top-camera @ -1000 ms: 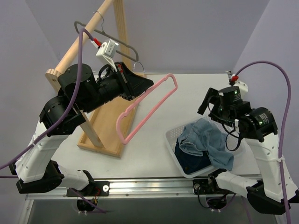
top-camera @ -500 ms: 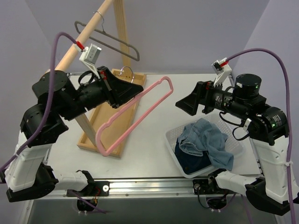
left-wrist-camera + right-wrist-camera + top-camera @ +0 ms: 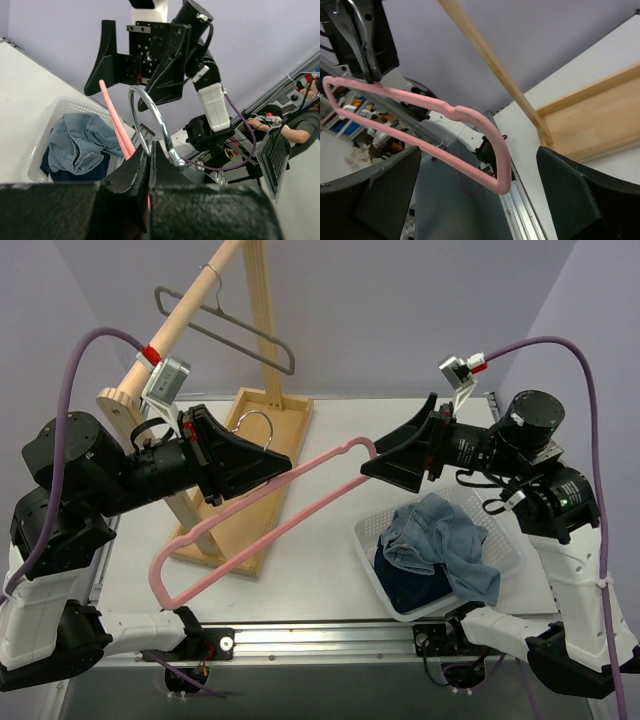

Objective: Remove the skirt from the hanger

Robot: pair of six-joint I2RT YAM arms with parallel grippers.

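Already the skirt (image 3: 440,530) lies in the basket (image 3: 363,540); left tool (image 3: 278,468) clamps the bare pink hanger (image 3: 300,512), right tool (image 3: 390,452) gapes beside it. Next, probably: park the hanger.

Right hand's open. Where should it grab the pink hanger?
On the pink hanger, take the free rounded end, nearest the right hand, with the left hand clamped at the hook neck. Bring the right hand in end-on from its own side, jaws straddling the thin loop; that end points between them.
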